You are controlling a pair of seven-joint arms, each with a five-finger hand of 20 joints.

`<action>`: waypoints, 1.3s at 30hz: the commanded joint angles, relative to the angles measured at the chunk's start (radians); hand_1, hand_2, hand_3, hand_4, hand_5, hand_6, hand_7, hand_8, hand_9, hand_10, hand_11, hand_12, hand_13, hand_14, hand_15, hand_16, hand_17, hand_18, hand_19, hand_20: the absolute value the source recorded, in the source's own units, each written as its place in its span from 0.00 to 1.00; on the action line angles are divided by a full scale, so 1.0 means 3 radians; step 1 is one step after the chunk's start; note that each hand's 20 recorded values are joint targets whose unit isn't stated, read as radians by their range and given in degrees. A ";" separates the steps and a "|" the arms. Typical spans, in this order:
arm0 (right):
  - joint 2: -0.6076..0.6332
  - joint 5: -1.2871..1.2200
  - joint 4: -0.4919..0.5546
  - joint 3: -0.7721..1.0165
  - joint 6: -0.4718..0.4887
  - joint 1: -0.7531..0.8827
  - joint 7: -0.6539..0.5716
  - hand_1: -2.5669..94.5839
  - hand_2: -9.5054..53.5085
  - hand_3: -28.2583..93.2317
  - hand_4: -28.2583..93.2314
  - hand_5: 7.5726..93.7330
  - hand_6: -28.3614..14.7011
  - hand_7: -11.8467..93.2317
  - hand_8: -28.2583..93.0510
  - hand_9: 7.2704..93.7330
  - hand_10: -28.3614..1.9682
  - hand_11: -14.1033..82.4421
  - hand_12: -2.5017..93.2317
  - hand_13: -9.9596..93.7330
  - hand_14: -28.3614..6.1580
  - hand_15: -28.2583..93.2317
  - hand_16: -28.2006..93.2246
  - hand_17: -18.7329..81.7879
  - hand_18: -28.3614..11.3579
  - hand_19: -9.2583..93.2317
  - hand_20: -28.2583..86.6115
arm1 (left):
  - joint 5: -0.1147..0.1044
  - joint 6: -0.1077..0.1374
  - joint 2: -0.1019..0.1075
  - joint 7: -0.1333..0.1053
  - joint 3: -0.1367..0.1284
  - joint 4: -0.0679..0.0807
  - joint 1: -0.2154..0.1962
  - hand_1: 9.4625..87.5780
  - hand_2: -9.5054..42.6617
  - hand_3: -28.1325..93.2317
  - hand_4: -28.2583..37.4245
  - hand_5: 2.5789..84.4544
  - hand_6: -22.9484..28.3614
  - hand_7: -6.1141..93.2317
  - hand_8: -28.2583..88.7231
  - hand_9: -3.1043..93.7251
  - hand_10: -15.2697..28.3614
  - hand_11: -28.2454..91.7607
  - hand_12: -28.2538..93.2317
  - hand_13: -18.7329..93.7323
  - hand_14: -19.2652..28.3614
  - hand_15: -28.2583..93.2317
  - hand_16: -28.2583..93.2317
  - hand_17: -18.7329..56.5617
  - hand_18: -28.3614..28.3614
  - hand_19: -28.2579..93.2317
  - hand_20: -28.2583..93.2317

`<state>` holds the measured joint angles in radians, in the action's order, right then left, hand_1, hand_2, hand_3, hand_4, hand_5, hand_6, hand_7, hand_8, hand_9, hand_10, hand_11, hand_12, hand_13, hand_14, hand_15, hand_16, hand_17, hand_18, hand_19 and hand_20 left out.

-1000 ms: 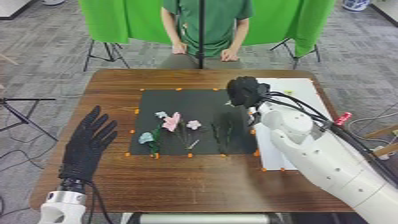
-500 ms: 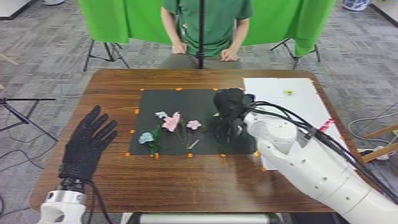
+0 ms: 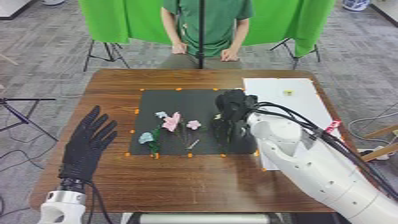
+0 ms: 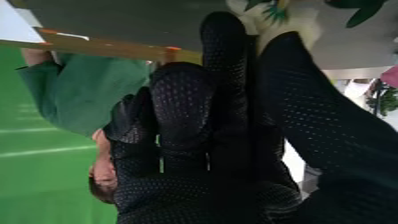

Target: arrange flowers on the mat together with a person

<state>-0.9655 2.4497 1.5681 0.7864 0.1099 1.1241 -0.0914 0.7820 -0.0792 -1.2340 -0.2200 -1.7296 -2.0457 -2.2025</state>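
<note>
Black-gloved, the left hand (image 3: 84, 145) points forward beside the dark mat (image 3: 182, 99), fingers straight, slightly spread. Pink flowers (image 3: 171, 121) and a blue flower (image 3: 146, 137) lie on the mat; over its right part, the right hand (image 3: 233, 107) pinches a pale flower (image 4: 304, 22) (there's some green on it).

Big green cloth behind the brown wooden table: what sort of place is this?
Probably a robot lab: two white jointed robot arms at the table, the green cloth backdrop, and thin black tripod stands.
</note>
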 commanded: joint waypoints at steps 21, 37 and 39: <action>-0.0182 -0.4098 0.2018 0.3396 0.0246 0.2947 0.0213 0.17 0.27 0.89 0.03 0.23 0.49 0.19 0.17 0.25 0.52 0.21 0.28 0.32 0.46 0.29 0.51 0.19 0.15 0.47 0.43 | 0.0033 0.0011 -0.0103 -0.0028 -0.0043 -0.0013 -0.0097 0.24 0.10 0.79 0.02 0.26 0.48 0.26 0.15 0.22 0.57 0.38 0.36 0.32 0.66 0.36 0.28 0.10 0.86 0.55 0.29; -0.0490 -0.4401 0.2207 0.3497 -0.0218 0.3570 0.0351 0.18 0.11 0.92 0.04 0.28 0.52 0.22 0.17 0.29 0.57 0.22 0.28 0.36 0.46 0.28 0.55 0.20 0.16 0.47 0.44 | 0.0045 -0.0047 -0.0151 -0.0028 0.0032 0.0029 -0.0056 0.24 0.09 0.79 0.02 0.27 0.50 0.25 0.15 0.21 0.57 0.38 0.36 0.32 0.65 0.36 0.29 0.10 0.86 0.55 0.29; -0.0507 -0.4443 0.2193 0.3502 -0.0174 0.3559 0.0337 0.18 0.11 0.92 0.04 0.28 0.52 0.22 0.17 0.28 0.55 0.22 0.28 0.36 0.46 0.28 0.55 0.20 0.15 0.47 0.44 | 0.0045 -0.0057 -0.0144 -0.0014 0.0048 0.0046 -0.0023 0.24 0.09 0.79 0.02 0.27 0.49 0.25 0.15 0.21 0.57 0.38 0.36 0.32 0.65 0.36 0.29 0.10 0.86 0.55 0.29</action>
<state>-1.0850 1.0722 2.2418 1.8560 0.0237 2.2106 0.0121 0.7899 -0.0818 -1.2708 -0.2317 -1.7323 -2.0485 -2.2215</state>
